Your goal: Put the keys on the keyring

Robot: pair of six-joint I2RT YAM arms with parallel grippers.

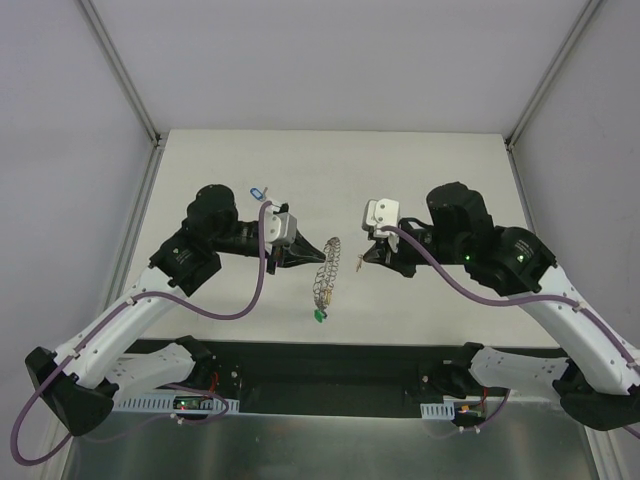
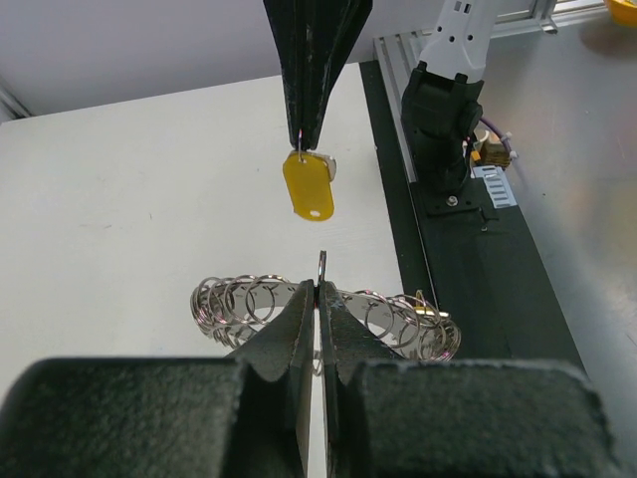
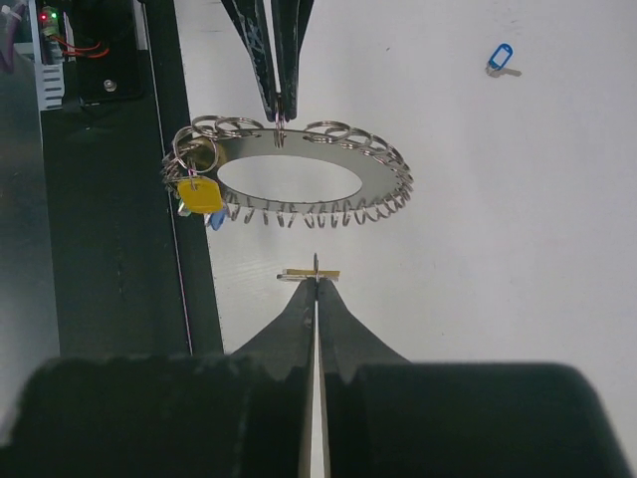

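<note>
Two robot arms meet over a pale worktop [image 1: 420,170], working partway through a threading job. The left hand [image 2: 318,291] is pinched tight on one thin wire loop at the edge of the keyring [image 3: 383,169], a flat grey disc with a large centre hole. It holds the ring up off the surface between the two arms.

At about 3 o'clock from the ring in the overhead view, the right hand [image 3: 317,284] is closed narrow on a yellow-tagged key [image 2: 309,187]. The key hangs near the ring's rim but apart from it, so it is not yet threaded on.

A few keys look already attached. A cluster hangs from the loops at one end of the ring, showing a yellow tag [image 3: 199,194] and a bit of blue beside it. From above, a green tag [image 1: 318,316] dangles at the ring's 6 o'clock end.

One blue-tagged key [image 3: 500,56] lies alone on the worktop, at about 10 o'clock from the ring and well apart from it. I judge two keys are left: the one being held, then this one.
</note>
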